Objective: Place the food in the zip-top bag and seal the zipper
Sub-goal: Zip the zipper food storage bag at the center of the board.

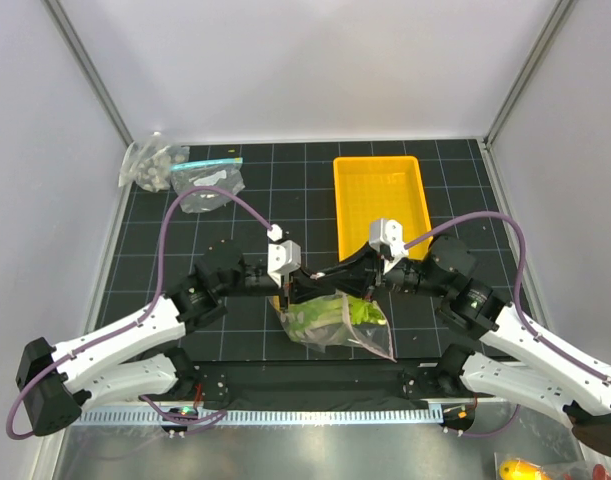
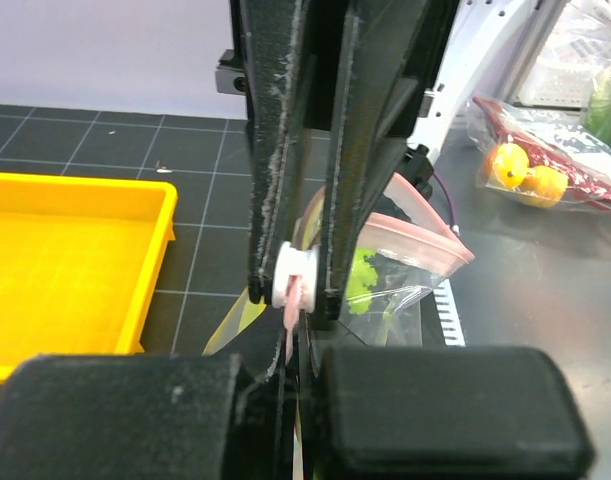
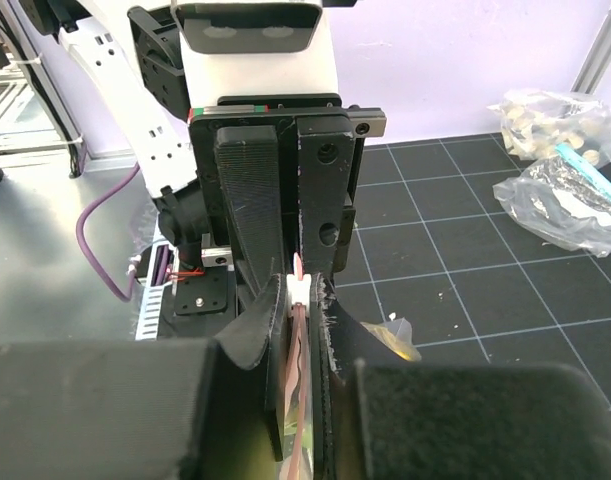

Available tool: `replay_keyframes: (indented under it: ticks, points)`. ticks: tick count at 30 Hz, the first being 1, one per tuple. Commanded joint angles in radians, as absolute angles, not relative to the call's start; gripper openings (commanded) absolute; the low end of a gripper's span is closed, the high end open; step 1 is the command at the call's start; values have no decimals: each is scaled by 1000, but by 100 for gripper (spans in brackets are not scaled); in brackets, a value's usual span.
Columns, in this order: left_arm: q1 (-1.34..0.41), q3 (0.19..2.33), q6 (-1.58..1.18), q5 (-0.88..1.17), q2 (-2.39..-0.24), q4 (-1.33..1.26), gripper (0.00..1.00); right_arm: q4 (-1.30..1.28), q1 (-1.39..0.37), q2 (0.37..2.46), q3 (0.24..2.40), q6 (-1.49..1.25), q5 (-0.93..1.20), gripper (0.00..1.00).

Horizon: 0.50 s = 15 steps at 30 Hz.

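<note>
Left pincer (image 2: 297,365) clamped on zipper (image 2: 425,232). Right pincer (image 3: 303,330) meets it tip to tip, pressed together on the same pink strip. Zip-top bag (image 1: 335,325) sits just beside both, toward arm bases, green food (image 1: 330,312) inside. Yellow tray (image 1: 380,190) lies beyond pincers on bench (image 1: 235,200).

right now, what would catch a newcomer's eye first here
The left tool and right tool meet nose to nose over the near middle of the black mat. Both are shut on the pink zipper of the zip-top bag, which sits beneath them with green food inside. Just behind them, a bright yellow tray stands out against the mat.
</note>
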<state>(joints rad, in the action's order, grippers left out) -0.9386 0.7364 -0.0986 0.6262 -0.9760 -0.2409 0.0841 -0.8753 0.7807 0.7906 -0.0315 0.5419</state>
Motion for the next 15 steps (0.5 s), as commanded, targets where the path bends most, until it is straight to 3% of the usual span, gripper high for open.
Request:
replay_keyframes:
  ticks: [1, 9, 15]
  points:
    - [-943, 764, -121, 568, -945, -270, 0, 124, -881, 773, 810, -32, 534, 1]
    - [-920, 716, -195, 304, -868, -310, 0, 124, -882, 781, 811, -37, 517, 1]
    - [-859, 661, -273, 259, -819, -380, 0, 106, -881, 788, 818, -38, 463, 1]
